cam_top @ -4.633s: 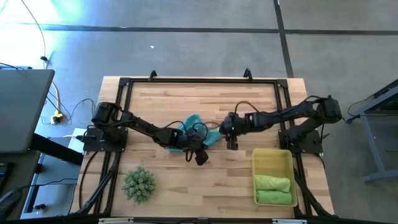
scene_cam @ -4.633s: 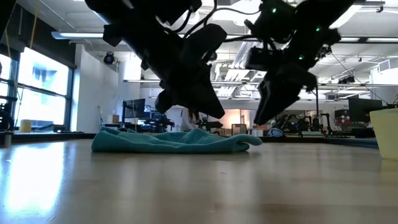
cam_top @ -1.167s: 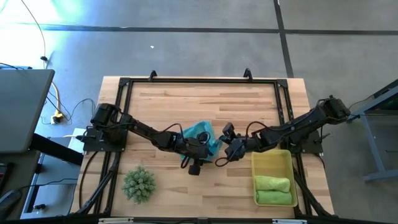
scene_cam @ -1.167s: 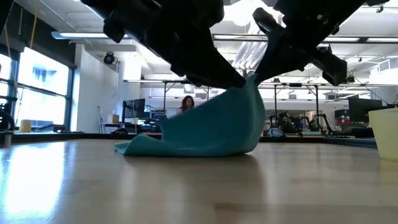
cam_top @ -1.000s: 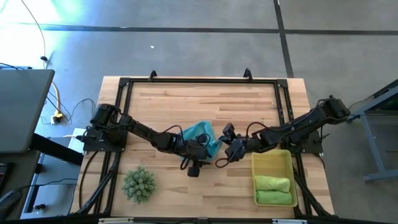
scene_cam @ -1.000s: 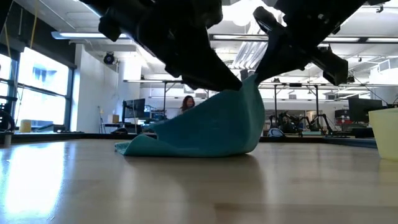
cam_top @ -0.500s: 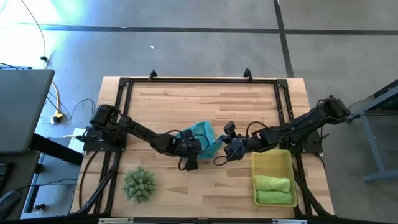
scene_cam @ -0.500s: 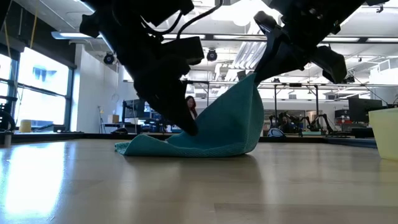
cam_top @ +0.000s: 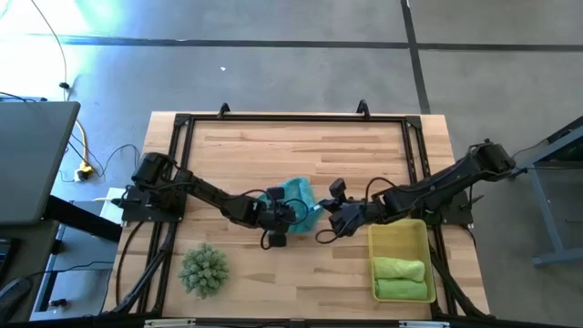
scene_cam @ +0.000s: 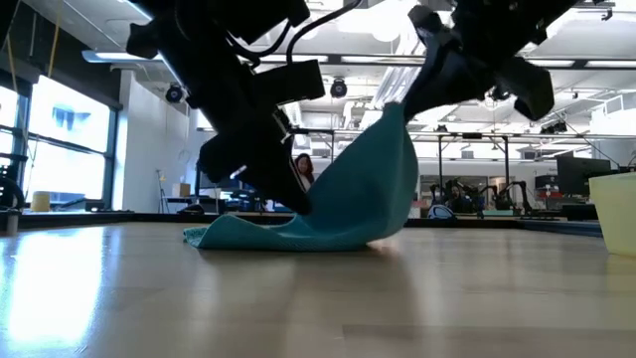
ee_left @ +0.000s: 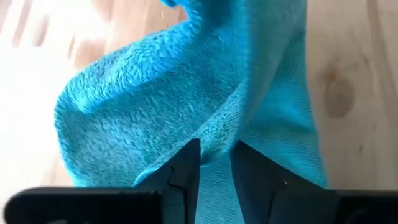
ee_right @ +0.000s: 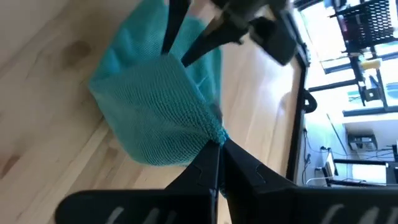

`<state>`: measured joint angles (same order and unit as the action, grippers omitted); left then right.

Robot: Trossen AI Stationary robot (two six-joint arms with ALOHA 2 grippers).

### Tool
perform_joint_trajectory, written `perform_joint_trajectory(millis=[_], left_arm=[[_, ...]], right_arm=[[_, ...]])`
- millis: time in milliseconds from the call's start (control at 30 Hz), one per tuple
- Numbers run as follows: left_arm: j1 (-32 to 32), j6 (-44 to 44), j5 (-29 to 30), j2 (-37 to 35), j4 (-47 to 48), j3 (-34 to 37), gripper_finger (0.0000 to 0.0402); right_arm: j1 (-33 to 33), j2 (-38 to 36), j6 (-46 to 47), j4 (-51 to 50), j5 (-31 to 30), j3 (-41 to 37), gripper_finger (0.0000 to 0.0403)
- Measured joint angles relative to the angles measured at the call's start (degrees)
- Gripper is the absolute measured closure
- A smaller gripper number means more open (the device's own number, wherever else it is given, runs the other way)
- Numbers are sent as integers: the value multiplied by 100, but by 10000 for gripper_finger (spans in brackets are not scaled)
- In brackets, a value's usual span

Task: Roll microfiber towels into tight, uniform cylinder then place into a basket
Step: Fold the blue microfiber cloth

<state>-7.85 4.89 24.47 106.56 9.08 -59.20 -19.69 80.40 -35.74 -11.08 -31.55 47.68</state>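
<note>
The teal microfiber towel [cam_top: 293, 193] lies at the table's middle with one corner raised and its low part [scene_cam: 248, 237] on the wood. My right gripper [cam_top: 319, 213] is shut on that raised corner. My left gripper [cam_top: 288, 212] slants down into the towel's lower part, its fingers closing on a fold [ee_left: 217, 140]. The yellow basket [cam_top: 398, 227] at the near right holds two rolled green towels [cam_top: 399, 269], [cam_top: 401, 289]. My left gripper is closing on a raised fold of the towel [ee_left: 219, 144] between its two fingers [ee_left: 186, 167], slanting down from the table's left. The cloth around the fold rests on the table. My right gripper pinches the towel's corner [ee_right: 214, 132] at its fingertips [ee_right: 208, 163], coming from the table's right. The corner [scene_cam: 396, 111] is lifted well above the table, and the cloth slopes down from it to the wood.
A spiky green plant-like ball [cam_top: 202, 270] sits near the table's front left. The basket's wall [scene_cam: 616, 214] stands at the right. A black frame [cam_top: 291, 118] runs along the table's edges. Bare wood lies in front of the towel.
My left gripper has swung away from the raised corner, tipped downward and gone toward the table's left, down onto the towel's lower part. My right gripper has turned and risen, lifting the towel's corner off the table.
</note>
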Motion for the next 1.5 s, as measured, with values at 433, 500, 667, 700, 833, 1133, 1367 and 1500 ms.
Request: perform_joint_trajectory(millis=[433, 500, 667, 700, 833, 1133, 1367, 1500], left_arm=[[320, -400, -255, 0, 131, 29, 365], [349, -405, -343, 0, 161, 29, 373], [378, -282, -343, 0, 205, 29, 398], [378, -199, -338, 0, 208, 29, 399], [307, 331, -144, 0, 223, 29, 400], [-249, 1843, 819, -72, 1036, -276, 401], [-634, 2931, 1438, -72, 2990, -1092, 401], [-791, 3331, 1810, -74, 3959, -1575, 401]], right_arm=[[-34, -799, 430, -73, -110, 0, 403], [-34, -809, 428, -75, -110, 0, 403], [-32, -809, 449, -138, -125, 0, 403], [-30, -809, 492, -165, -125, 0, 403], [-19, -809, 967, -327, -124, -2, 403], [-18, -809, 2778, -1229, 30, -4, 403], [-19, -809, 4426, -1360, 530, -4, 403], [-19, -809, 5040, -1495, 693, -4, 403]])
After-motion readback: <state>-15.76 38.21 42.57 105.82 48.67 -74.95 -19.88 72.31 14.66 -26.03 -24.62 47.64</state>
